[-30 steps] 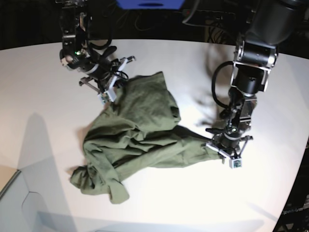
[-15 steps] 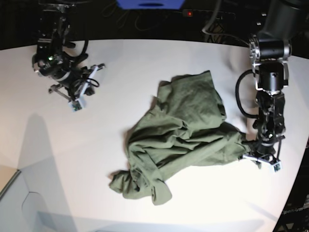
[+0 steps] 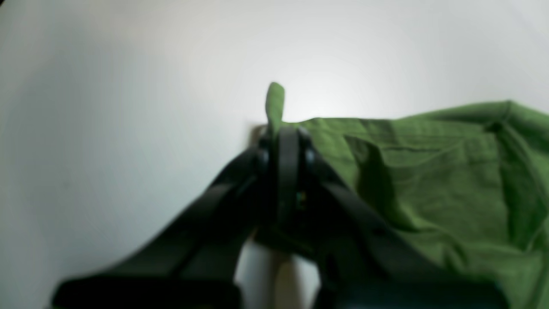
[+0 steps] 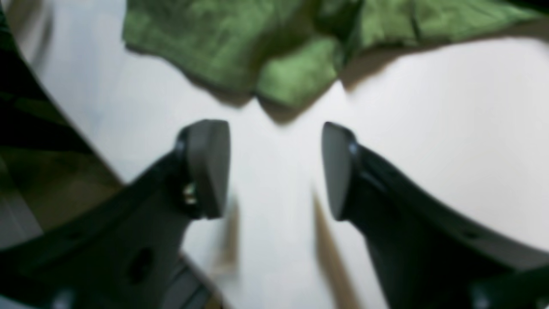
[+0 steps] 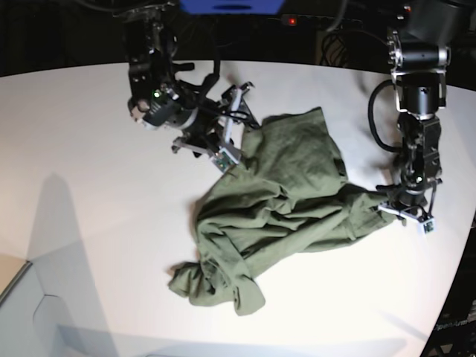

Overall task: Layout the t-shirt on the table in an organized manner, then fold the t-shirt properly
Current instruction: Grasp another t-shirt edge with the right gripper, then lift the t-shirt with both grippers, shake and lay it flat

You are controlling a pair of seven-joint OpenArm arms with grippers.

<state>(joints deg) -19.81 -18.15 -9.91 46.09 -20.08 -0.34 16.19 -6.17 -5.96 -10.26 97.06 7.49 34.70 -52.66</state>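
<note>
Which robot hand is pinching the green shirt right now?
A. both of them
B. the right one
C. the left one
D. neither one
C: the left gripper is shut on a bit of the t-shirt, while the right gripper is open above the bare table, near the cloth but not holding it.

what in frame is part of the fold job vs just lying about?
Job: t-shirt, crumpled; table; left hand, shut on the shirt's edge; right hand, open, short of the cloth.
Lying about: nothing visible on the tabletop.
</note>
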